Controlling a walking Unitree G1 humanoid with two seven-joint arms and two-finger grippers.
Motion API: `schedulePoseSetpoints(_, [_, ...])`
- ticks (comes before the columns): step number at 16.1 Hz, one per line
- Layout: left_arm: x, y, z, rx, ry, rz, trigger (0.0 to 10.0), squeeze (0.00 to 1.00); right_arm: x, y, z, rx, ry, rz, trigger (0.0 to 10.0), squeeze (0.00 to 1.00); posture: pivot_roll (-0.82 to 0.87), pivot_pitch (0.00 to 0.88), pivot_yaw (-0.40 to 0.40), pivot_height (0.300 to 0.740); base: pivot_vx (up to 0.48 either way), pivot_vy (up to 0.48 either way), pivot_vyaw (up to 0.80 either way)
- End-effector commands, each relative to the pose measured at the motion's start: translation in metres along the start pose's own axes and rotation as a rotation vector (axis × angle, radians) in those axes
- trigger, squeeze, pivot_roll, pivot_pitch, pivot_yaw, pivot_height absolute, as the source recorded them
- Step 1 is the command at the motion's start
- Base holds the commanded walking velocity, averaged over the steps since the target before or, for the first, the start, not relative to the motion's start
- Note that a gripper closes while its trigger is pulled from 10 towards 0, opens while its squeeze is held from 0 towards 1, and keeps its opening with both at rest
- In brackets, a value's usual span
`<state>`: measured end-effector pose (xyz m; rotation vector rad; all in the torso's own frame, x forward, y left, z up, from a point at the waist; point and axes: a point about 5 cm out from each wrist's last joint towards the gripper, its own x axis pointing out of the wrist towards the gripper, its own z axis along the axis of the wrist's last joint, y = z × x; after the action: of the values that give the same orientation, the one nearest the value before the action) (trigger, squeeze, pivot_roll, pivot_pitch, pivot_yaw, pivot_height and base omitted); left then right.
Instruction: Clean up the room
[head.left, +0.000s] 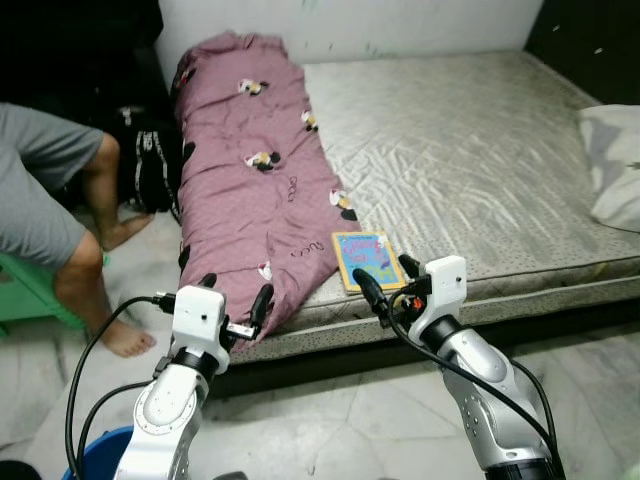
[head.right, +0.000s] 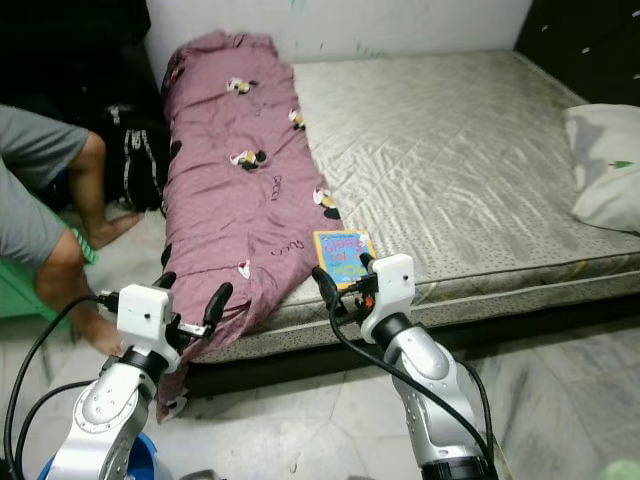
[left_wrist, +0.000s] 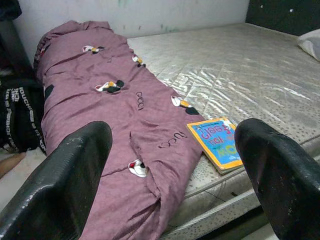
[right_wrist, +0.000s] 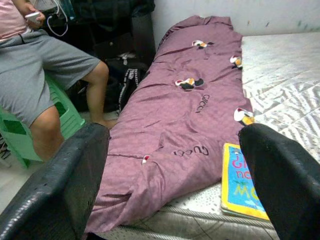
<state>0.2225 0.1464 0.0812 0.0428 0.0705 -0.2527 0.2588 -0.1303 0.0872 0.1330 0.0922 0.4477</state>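
A colourful children's book (head.left: 366, 258) lies flat at the near edge of the bare mattress (head.left: 480, 150). Beside it stretches a long purple blanket (head.left: 255, 170) with cartoon prints, its near end hanging over the bed edge. My left gripper (head.left: 235, 292) is open and held just before that hanging end. My right gripper (head.left: 390, 280) is open too, close in front of the book and just short of it. In the left wrist view the book (left_wrist: 217, 142) shows between the wide-apart fingers (left_wrist: 70, 175). In the right wrist view the blanket (right_wrist: 190, 115) and book (right_wrist: 245, 182) lie ahead.
A person (head.left: 50, 200) in grey shorts sits on a green stool (head.left: 30, 290) at the left, feet on the floor. A black bag (head.left: 150, 165) leans by the bed. A white pillow (head.left: 615, 165) lies far right. A blue bin rim (head.left: 100, 450) is beside my left arm.
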Motion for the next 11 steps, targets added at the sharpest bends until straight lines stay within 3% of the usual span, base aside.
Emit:
schedulePoseSetpoints(1, [0.0009, 0.0009, 0.0044, 0.007, -0.017, -0.008, 10.0, 0.0, 0.0011, 0.0011, -0.0037, -0.021, 0.002, -0.009, 10.0, 0.0, -0.03, 0.0, -0.014, 0.74, 0.281, 0.0, 0.0])
schedulePoseSetpoints(6, [0.0001, 0.0011, 0.005, 0.006, -0.021, -0.012, 10.0, 0.0, 0.0044, -0.0003, -0.0036, 0.102, 0.022, -0.02, 10.0, 0.0, -0.03, 0.0, -0.01, 0.74, 0.272, 0.0, 0.0])
schedulePoseSetpoints(11, [0.0008, 0.0005, 0.0052, 0.003, -0.021, -0.024, 10.0, 0.0, 0.0035, 0.0003, -0.0038, 0.05, 0.01, -0.001, 10.0, 0.0, -0.03, 0.0, -0.007, 0.74, 0.28, 0.0, 0.0])
